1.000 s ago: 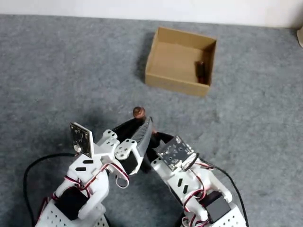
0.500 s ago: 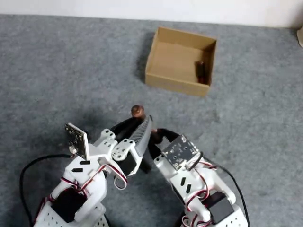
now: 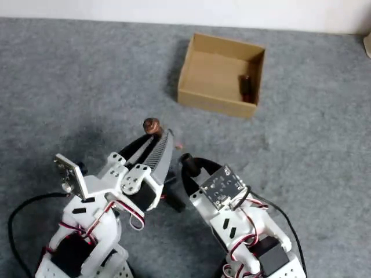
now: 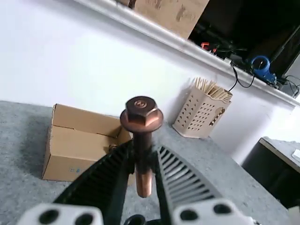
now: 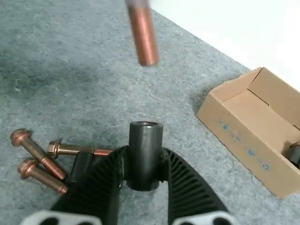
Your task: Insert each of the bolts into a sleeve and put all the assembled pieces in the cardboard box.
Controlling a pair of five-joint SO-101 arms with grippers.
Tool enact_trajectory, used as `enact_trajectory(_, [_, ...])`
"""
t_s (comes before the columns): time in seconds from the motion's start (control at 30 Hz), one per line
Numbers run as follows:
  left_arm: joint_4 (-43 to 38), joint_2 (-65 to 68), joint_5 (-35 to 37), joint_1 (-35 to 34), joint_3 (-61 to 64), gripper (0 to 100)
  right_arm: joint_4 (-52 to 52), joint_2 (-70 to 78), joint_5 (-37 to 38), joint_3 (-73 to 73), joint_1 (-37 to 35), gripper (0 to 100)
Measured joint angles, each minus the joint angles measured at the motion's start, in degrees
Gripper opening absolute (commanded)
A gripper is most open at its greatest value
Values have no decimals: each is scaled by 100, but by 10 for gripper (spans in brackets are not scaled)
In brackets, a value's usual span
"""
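My left gripper (image 4: 140,176) is shut on a copper bolt (image 4: 141,140), which stands upright with its hex head on top. From above, the bolt (image 3: 152,125) sticks out past the left gripper (image 3: 156,136). My right gripper (image 5: 144,168) is shut on a dark sleeve (image 5: 144,154), held upright with its bore facing up. The bolt's shaft (image 5: 143,37) hangs above and beyond the sleeve, apart from it. The right gripper (image 3: 185,163) sits just right of the left one. The cardboard box (image 3: 220,75) lies farther back, with a dark assembled piece (image 3: 246,88) inside.
Three loose copper bolts (image 5: 42,159) lie on the grey carpet beside my right gripper. The cardboard box (image 5: 253,122) stands off to one side of the sleeve. A beige holder of sticks (image 4: 201,112) stands at the back of the table.
My left arm has risen a little, carrying the bolt away from the right gripper. The right arm has barely moved and the sleeve's gripper now stands apart.
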Motion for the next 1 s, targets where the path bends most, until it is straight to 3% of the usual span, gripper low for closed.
enact_trajectory(0.23, [141,993,0,18,-316,6,0,-18,0,-220,0,5])
enact_trajectory(0.4, [141,1073,-35,360,-334,6,0,-18,0,-220,9,5])
enact_trajectory(1.0, [132,1020,0,440,-334,6,-62,-18,9,-554,18,5])
